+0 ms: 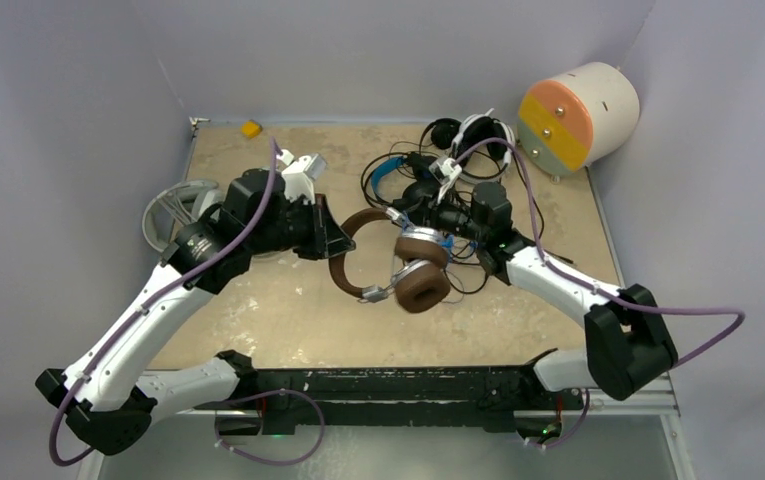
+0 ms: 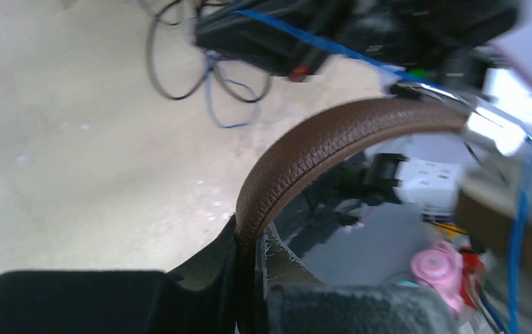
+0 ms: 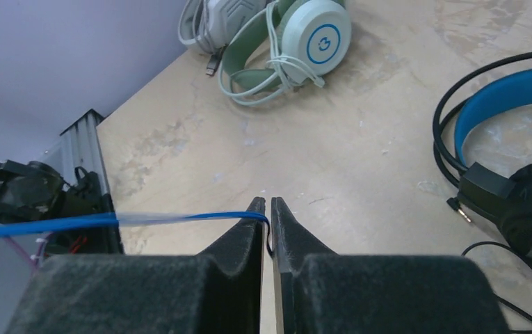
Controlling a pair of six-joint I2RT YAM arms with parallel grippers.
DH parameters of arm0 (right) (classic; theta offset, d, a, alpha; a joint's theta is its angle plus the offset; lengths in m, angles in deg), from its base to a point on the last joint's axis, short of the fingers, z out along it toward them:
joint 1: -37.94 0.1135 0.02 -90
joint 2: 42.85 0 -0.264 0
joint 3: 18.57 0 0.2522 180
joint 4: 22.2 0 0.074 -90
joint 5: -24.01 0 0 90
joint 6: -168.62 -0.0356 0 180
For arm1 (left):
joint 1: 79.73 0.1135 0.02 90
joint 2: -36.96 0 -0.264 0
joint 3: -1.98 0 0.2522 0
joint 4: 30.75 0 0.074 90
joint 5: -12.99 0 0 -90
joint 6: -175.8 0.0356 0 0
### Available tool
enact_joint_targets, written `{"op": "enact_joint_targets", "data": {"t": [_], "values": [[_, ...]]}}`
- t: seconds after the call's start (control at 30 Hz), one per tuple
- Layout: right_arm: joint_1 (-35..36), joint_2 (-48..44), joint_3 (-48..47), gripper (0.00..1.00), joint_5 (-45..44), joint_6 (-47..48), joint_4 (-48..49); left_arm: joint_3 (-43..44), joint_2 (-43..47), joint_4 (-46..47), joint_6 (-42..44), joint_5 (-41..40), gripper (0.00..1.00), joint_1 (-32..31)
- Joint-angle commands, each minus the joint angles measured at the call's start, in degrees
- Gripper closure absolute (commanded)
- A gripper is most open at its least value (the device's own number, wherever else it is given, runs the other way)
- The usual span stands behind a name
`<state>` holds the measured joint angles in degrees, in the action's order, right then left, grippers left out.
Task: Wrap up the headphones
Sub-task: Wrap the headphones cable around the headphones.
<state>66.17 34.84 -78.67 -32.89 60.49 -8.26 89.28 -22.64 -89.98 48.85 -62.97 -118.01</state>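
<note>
Top external view: the brown headphones [image 1: 398,265] hang over the middle of the table [image 1: 288,320], stretched between the two arms, headband to the left and both ear cups to the right. A cream cylinder [image 1: 578,115] lies on its side in the far right corner, its orange-and-green face turned to the table; whether anything is inside it cannot be told. A small yellow block [image 1: 250,128] sits at the far edge.

The left gripper [image 1: 333,240] is clamped on the brown headband; in the left wrist view the leather band [image 2: 332,139] rises straight out of the narrow gap between the fingers [image 2: 207,264].

The right gripper [image 3: 268,202] has its jaws drawn almost together, only a slit between them, and a thin blue cable [image 3: 179,217] runs in from the left and drops into that slit at the tips, pinched there.

Behind it on the table lie a mint-green headset [image 3: 297,42] touching a white-grey headset [image 3: 211,17], both with cords bundled. To the right is the black headset with the blue headband [image 3: 499,104], its cable loose. A black-and-white headset [image 1: 473,135] lies near the cylinder.
</note>
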Motion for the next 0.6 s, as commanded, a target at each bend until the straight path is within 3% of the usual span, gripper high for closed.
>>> {"op": "enact_joint_targets", "data": {"t": [0.0,0.23,0.4,0.57], "values": [[-0.56,3.03,5.21,0.91,-0.37,-3.07,18.7,8.56,0.53,4.66,-7.08,8.53,1.0,-0.58],[-0.54,8.45,7.85,0.82,0.62,-4.87,30.11,12.98,-2.84,3.86,-10.51,8.82,1.0,-0.58],[-0.54,11.53,10.23,0.83,1.8,-6.85,35.15,15.18,-4.81,4.22,-13.25,9.45,1.0,0.57],[0.9,14.46,13.15,0.81,4.4,-10.65,41.61,15.57,-5.99,6.11,-15.84,16.53,1.0,8.74]]}}
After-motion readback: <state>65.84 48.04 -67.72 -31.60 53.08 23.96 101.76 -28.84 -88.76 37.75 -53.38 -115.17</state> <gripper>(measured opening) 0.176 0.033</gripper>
